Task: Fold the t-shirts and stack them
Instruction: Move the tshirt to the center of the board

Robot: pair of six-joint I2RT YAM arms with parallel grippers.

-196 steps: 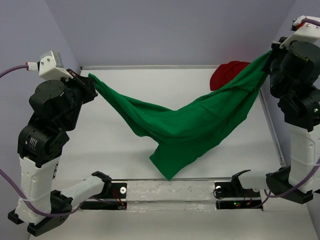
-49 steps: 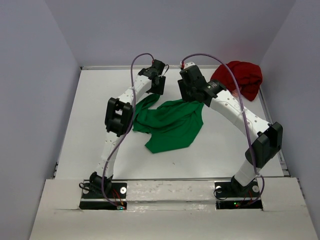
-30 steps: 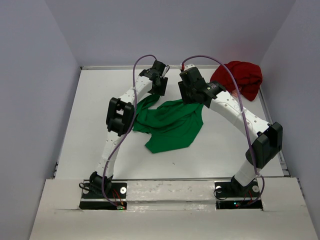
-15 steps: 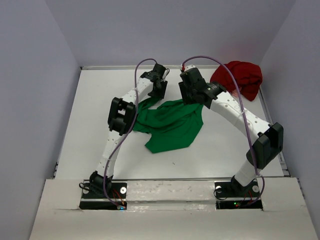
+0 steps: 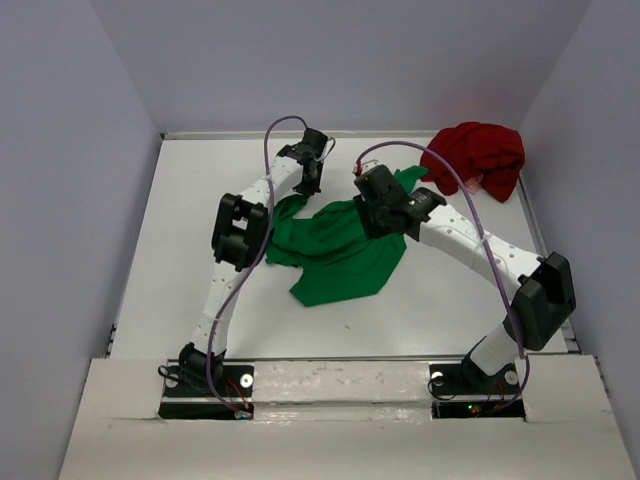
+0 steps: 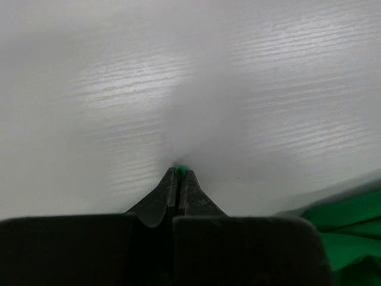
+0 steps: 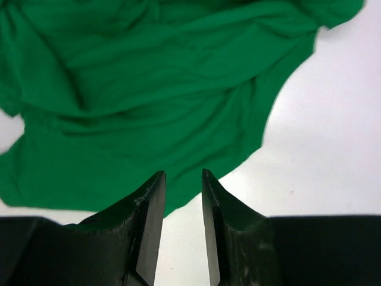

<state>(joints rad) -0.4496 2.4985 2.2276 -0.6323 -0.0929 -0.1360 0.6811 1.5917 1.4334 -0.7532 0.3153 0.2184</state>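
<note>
The green t-shirt [image 5: 340, 252] lies crumpled in the middle of the table. The dark red t-shirt [image 5: 480, 157] sits bunched at the back right corner. My left gripper [image 5: 305, 185] is at the green shirt's back left edge. In the left wrist view it [image 6: 179, 173] is shut, with a tiny nub of green cloth pinched at the tips and more green cloth [image 6: 348, 229] at lower right. My right gripper [image 5: 388, 218] hovers over the shirt's back right part. In the right wrist view it [image 7: 183, 174] stands open above the green shirt's [image 7: 149, 89] hem, nothing between its fingers.
White table [image 5: 200, 220] with a raised rim at the back [image 5: 300, 134] and grey walls on three sides. Both arms reach far out over the table's middle. The mounting rail [image 5: 340, 385] runs along the near edge.
My left gripper has shut at the green shirt's back edge. My right gripper has drawn back toward the near side over the shirt, uncovering green cloth behind it, and its jaws have widened a little.
</note>
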